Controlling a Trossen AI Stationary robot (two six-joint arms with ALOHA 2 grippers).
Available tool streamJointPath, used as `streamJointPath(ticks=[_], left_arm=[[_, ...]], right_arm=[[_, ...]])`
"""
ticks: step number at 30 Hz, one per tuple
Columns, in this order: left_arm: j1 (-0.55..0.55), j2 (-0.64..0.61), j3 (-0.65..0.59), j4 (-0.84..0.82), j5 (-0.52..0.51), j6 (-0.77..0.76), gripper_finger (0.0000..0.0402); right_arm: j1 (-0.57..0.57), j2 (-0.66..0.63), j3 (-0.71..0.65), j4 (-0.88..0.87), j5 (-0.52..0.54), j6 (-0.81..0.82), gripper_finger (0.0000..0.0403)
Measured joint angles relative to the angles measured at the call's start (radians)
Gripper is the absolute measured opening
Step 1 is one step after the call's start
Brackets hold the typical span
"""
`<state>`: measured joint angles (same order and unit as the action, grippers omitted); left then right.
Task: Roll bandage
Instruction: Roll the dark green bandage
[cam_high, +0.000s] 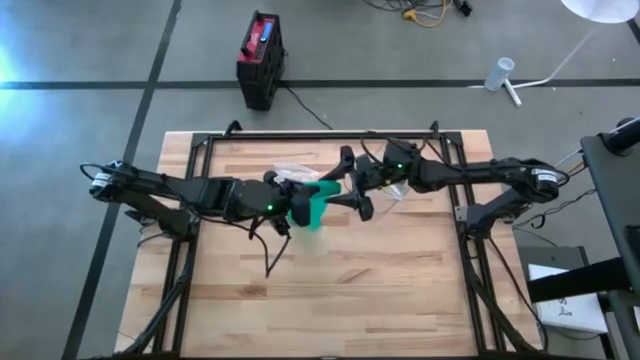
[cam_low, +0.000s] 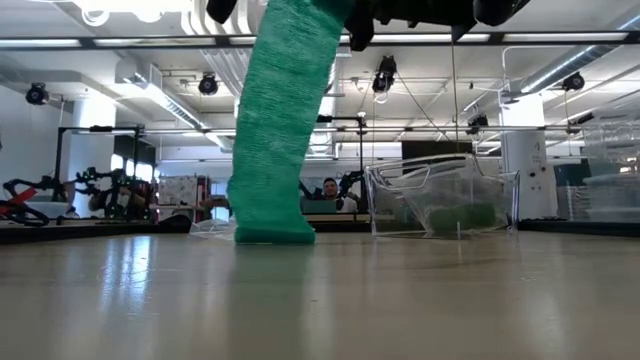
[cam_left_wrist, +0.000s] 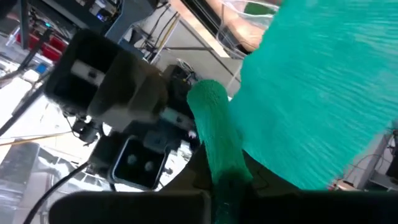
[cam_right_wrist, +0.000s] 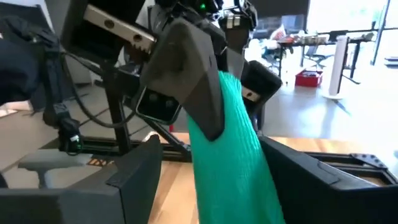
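A green bandage (cam_low: 275, 150) hangs as a broad strip from above, its lower end (cam_low: 272, 235) resting on the wooden table (cam_high: 330, 290). My left gripper (cam_high: 288, 200) comes from the table's left at mid-table and is shut on the bandage's upper part. My right gripper (cam_high: 356, 185) comes from the right and is open. In the right wrist view its two fingers stand on either side of the hanging strip (cam_right_wrist: 233, 162); whether they touch it I cannot tell. My left gripper pinches the bandage's upper end, bunched into a narrow roll (cam_left_wrist: 214, 134), between its two fingers. The fingers come nearly level from the table's left. The strip hangs below them, slanting slightly, with its bottom edge on the table.
A clear plastic box (cam_low: 440, 205) with something green inside stands behind the bandage, toward the far right. Crumpled clear wrapping (cam_high: 295, 170) lies at the far side. A red and black case (cam_high: 262, 55) sits on the floor beyond the far edge. Bare wood spreads toward the near edge.
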<state>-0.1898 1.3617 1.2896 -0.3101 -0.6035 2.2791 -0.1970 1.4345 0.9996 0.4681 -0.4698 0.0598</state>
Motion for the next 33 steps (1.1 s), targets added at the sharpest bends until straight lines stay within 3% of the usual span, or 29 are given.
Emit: streamJointPath(ticks=[15,26,33], left_arm=[[-0.001,-0.003,0.000,0.002,0.004,-0.011,0.0006],[0.000,-0.009,0.000,0.002,0.074,-0.016,0.0006],[0.000,-0.011,0.008,-0.014,0.099,-0.044,0.0007]], right_arm=[[0.000,0.006,0.007,-0.041,-0.014,0.180,0.0187],[-0.019,0.006,0.007,-0.062,-0.137,0.284,0.0125],[-0.020,0.006,0.007,-0.061,-0.149,0.285,0.0080]])
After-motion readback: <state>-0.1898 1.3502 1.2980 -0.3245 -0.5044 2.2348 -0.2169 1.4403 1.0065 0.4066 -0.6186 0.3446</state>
